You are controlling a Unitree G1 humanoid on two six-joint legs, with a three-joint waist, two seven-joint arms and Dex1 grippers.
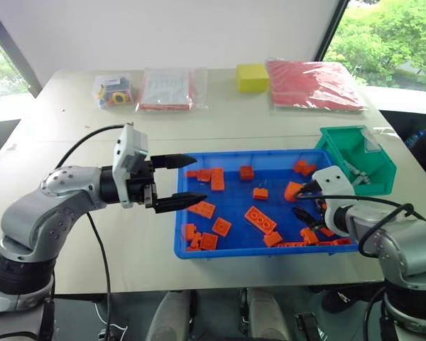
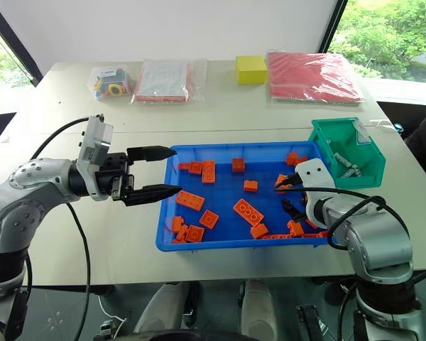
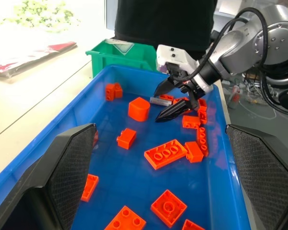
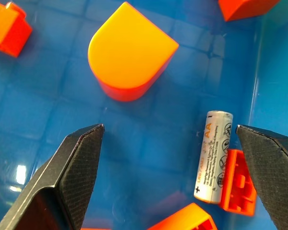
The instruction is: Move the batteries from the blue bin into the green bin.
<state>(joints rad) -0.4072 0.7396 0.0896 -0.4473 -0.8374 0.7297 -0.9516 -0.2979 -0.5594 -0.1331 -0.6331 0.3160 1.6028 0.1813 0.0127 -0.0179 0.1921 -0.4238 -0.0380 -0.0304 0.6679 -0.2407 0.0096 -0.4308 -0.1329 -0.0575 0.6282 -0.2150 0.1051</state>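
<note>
Below, smooth silver cylindrical battery, glossy blue bin, rounded orange brick

A robotics test room — white table by big windows, trees outside.
</note>
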